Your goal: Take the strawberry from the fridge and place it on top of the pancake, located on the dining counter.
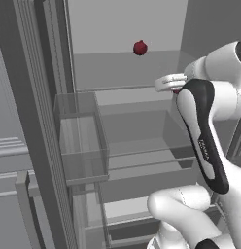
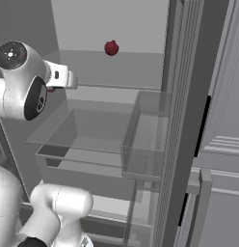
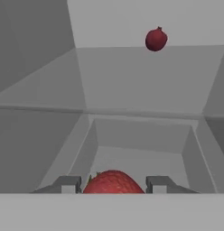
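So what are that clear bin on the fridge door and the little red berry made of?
The door bin looks like clear glossy plastic or glass: the door behind shows through its walls. The strawberry, between the gripper fingers, looks like real fruit, bright red with a dimpled skin.

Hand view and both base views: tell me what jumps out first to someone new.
The bright red strawberry sits low in the hand view, right between the two dark tips of the hand, which stand apart on either side of it. A darker maroon round fruit rests on the upper shelf of the open fridge, above and behind the white arm.
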